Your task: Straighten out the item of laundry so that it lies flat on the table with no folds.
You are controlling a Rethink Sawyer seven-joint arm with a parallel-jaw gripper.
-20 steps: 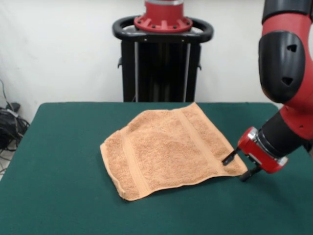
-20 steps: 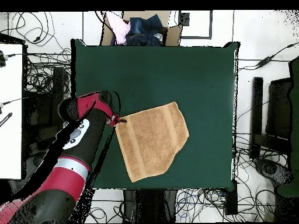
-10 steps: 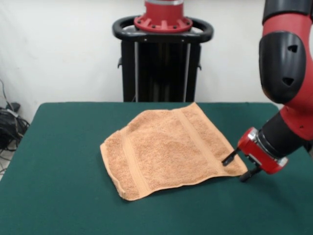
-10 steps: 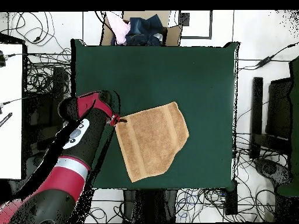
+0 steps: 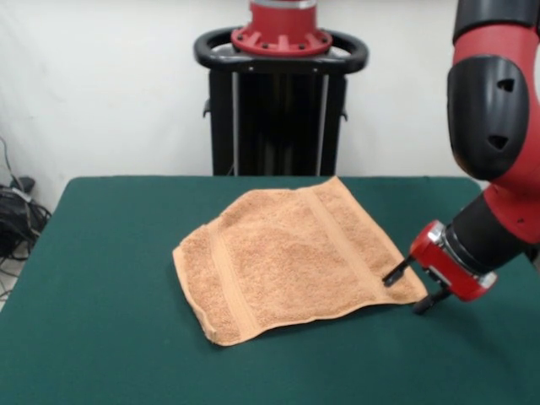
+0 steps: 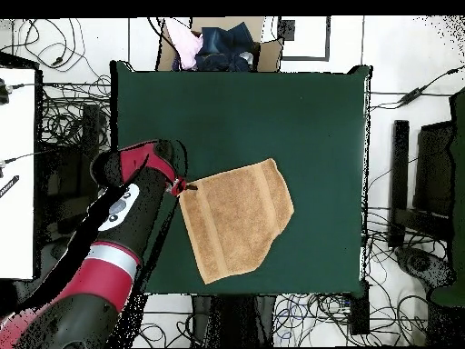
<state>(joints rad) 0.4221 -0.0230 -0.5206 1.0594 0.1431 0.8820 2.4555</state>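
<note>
Front view: the towel [image 5: 291,261] lies on the green table [image 5: 101,321], spread mostly flat, set at a slant to the table edges, closer to the table's right edge than its left. Two woven bands run across it, one near each of two opposite sides. The gripper [image 5: 407,292] sits low at the towel's right-hand corner, its two black fingers apart, one over the cloth edge, the other just off it on the table

Overhead view: the towel [image 6: 236,218] rests nearer the bottom edge of the table [image 6: 245,109], one lower corner appearing turned in. The gripper [image 6: 182,187] meets the towel's upper left corner; finger detail cannot be made out here
</note>
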